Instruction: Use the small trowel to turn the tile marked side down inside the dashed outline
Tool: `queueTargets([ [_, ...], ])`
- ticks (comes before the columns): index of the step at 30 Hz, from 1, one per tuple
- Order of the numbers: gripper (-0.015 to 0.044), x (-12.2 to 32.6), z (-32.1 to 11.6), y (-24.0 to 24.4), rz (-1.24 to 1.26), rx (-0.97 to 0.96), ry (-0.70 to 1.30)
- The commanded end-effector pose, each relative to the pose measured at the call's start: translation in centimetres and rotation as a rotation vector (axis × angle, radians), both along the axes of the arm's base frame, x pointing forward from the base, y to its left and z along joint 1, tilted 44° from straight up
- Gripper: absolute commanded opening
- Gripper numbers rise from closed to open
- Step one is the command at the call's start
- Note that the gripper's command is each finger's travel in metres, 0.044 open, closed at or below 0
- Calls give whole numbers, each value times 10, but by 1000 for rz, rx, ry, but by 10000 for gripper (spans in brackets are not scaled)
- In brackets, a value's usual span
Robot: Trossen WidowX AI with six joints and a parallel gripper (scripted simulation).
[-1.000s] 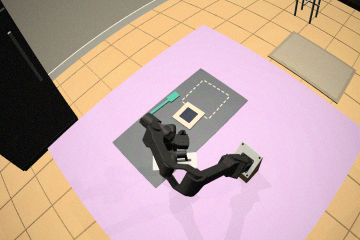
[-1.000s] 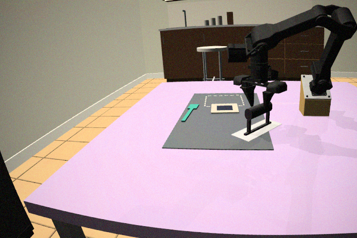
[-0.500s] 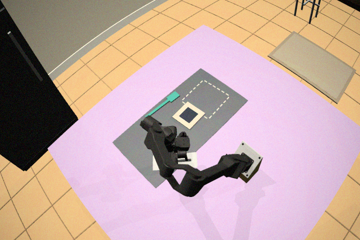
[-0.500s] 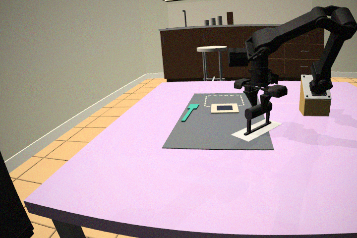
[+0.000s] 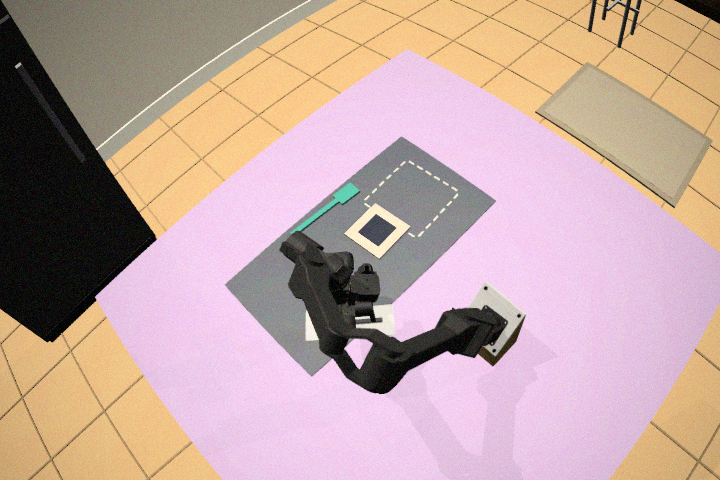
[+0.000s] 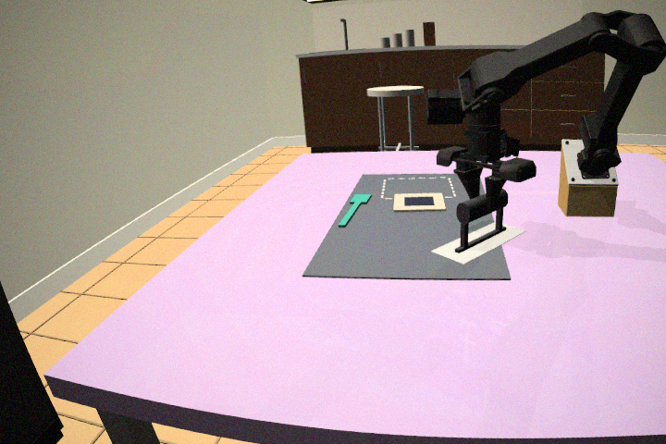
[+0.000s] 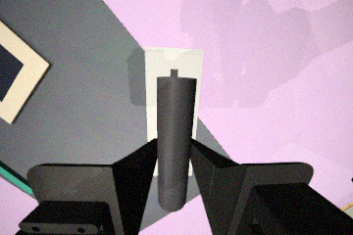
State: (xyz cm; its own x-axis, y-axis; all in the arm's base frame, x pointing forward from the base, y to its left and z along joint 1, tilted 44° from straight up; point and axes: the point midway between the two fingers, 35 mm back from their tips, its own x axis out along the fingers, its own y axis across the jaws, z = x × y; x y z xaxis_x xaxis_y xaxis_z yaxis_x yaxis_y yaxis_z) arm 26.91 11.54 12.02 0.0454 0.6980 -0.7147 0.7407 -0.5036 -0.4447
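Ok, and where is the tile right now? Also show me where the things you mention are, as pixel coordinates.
In the exterior view, the cream-bordered tile (image 5: 377,229) (image 6: 419,201) (image 7: 31,73) lies on the gray mat (image 5: 270,283) (image 6: 376,246) (image 7: 86,59), picture-right of the teal spatula (image 5: 346,193) (image 6: 360,199) (image 7: 9,172), across the dashed outline's (image 5: 457,191) (image 6: 453,186) near edge.

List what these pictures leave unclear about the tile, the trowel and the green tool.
- Underside of the tile: face down against the mat in every view.
- Underside of the trowel's white blade: turned away in every view.
- Most of the green tool in the wrist view: cut off by the left edge.
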Motion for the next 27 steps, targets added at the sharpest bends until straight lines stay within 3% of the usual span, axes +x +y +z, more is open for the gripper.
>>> queueTargets([
  [1, 130, 0, 0, 0, -2, 2, 3],
  [17, 130, 0, 0, 0, 233, -13, -228],
  [24, 130, 0, 0, 0, 247, -14, -241],
  [27, 209, 0, 0, 0, 247, -14, -241],
])
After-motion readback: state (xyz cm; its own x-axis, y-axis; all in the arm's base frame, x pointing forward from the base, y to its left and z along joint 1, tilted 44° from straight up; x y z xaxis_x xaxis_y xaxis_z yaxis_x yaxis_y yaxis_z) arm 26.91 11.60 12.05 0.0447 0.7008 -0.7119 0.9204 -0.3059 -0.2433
